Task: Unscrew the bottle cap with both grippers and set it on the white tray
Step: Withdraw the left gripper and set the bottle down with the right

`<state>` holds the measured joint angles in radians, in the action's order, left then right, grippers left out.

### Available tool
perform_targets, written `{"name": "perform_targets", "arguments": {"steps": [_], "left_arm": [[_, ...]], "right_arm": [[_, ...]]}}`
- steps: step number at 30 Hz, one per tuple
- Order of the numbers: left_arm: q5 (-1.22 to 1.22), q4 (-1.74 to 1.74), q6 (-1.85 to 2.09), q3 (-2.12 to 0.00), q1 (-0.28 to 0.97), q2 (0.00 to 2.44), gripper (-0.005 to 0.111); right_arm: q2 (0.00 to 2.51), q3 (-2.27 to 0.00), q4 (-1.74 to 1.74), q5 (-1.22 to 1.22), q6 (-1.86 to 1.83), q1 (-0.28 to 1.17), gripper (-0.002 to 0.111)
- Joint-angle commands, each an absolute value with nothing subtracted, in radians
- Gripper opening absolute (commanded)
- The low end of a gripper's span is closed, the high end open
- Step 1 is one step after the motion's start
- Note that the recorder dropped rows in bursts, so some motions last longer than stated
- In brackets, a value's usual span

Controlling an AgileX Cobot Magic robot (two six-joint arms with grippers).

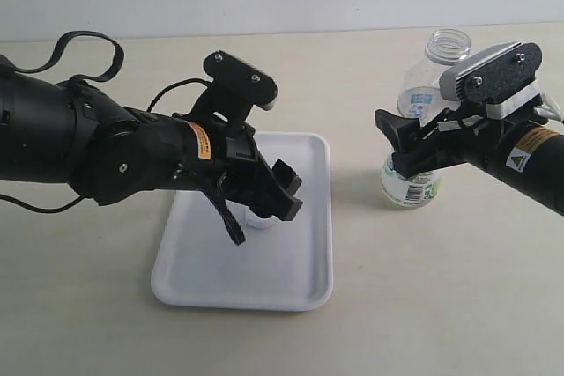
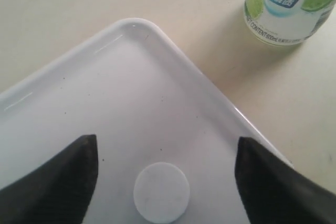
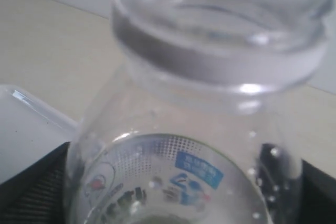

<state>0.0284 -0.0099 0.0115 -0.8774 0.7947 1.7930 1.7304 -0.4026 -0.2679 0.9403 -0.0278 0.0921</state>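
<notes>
A: Where is the bottle cap point(image 2: 161, 192) to be found?

B: It is seen lying flat on the white tray point(image 1: 291, 283), a little left of the centre of the exterior view, half hidden under the left gripper point(image 2: 166, 145). The cap is not touched. The jaws are spread wide on both sides of it, so nothing is grasped there.

A: And the bottle point(image 2: 286, 6)?

B: It is stood upright on the table point(image 1: 441, 305) at the right of the frame, beside the tray, with its neck uncovered. It is enclosed by the right gripper point(image 1: 407, 145), but whether it is pressed or let go cannot be told.

A: What is left to be done?

B: The unscrewing and the placing are judged as done. Only a withdrawal of both grippers seems to be needed.
</notes>
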Motion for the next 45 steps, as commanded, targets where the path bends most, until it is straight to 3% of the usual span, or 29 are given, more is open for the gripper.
{"name": "perform_targets", "arguments": {"steps": [1, 10, 19, 21, 25, 33, 45], "left_arm": [[0.058, -0.012, 0.0, -0.847, 0.799, 1.741, 0.06], [0.122, -0.012, 0.0, -0.758, 0.799, 1.643, 0.056], [0.184, -0.012, 0.0, -0.622, 0.799, 1.537, 0.056], [0.207, -0.016, -0.006, -0.589, 0.799, 1.51, 0.045], [0.242, -0.028, -0.008, -0.53, 0.799, 1.453, 0.0], [0.536, -0.102, -0.008, -0.311, 0.799, 1.269, 0.0], [0.537, -0.116, 0.0, -0.233, 0.799, 1.124, 0.0]], "right_arm": [[1.673, -0.404, -0.271, 0.852, -0.022, 0.094, 0.086], [1.541, -0.404, -0.271, 0.577, 0.042, 0.094, 0.086], [1.383, -0.312, -0.271, 0.546, 0.083, 0.094, 0.086], [1.346, -0.284, -0.271, 0.546, 0.096, 0.094, 0.086], [1.268, -0.237, -0.271, 0.538, 0.119, 0.094, 0.086], [1.159, -0.214, -0.265, 0.45, 0.141, 0.094, 0.086], [1.152, -0.216, -0.265, 0.452, 0.141, 0.094, 0.086]]}}
